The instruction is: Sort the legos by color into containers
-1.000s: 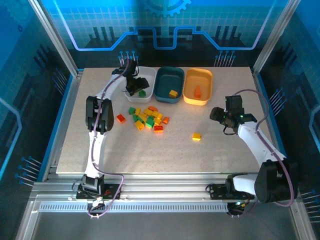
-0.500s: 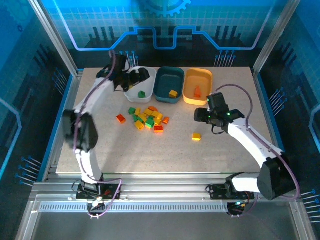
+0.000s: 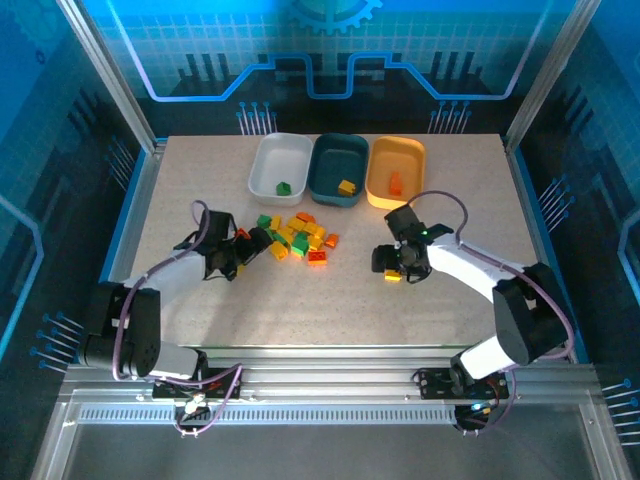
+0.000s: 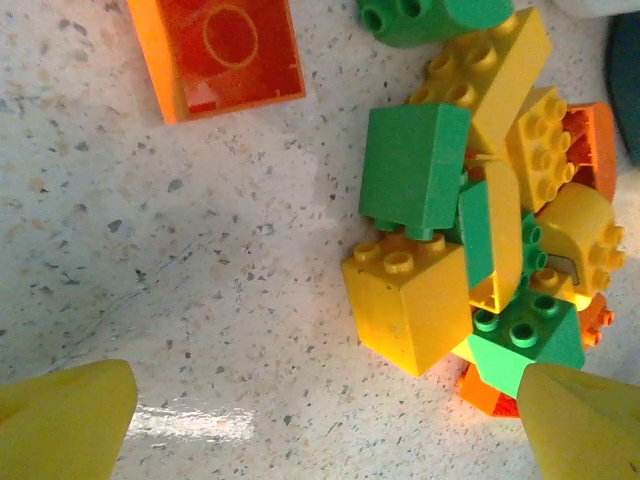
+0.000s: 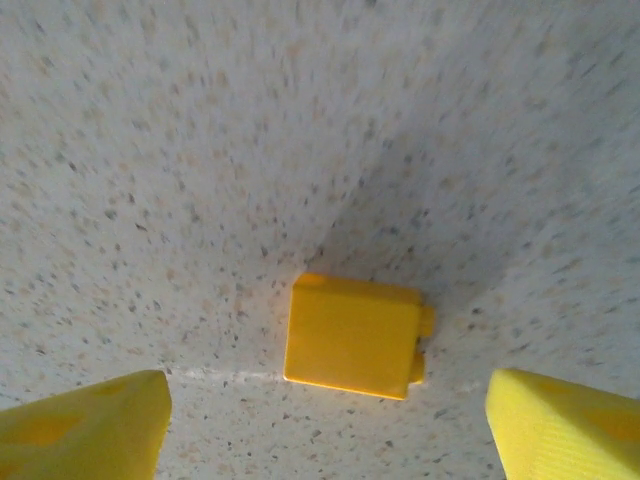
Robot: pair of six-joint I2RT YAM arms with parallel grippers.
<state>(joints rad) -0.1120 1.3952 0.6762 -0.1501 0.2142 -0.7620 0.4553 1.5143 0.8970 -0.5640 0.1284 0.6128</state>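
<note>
On the table three containers stand in a row along the far edge; the white tray on the left holds one green brick; the dark teal tray in the middle holds one yellow brick; the yellow-orange tray on the right holds one orange brick.

The pile of legos, green, yellow and orange-red, lies on the table near the trays; a lone orange-red brick lies just left of the pile; a lone yellow brick lies apart to the right.

The trays' contents match a second ago; the arms have moved. The left tool was over the white tray by the green brick; it now sits low at the pile's left edge, its fingers spread wide and released, with nothing between them. The right tool stood well right of the lone yellow brick; it now hangs over that brick, released, its fingers on either side without touching it.
</note>
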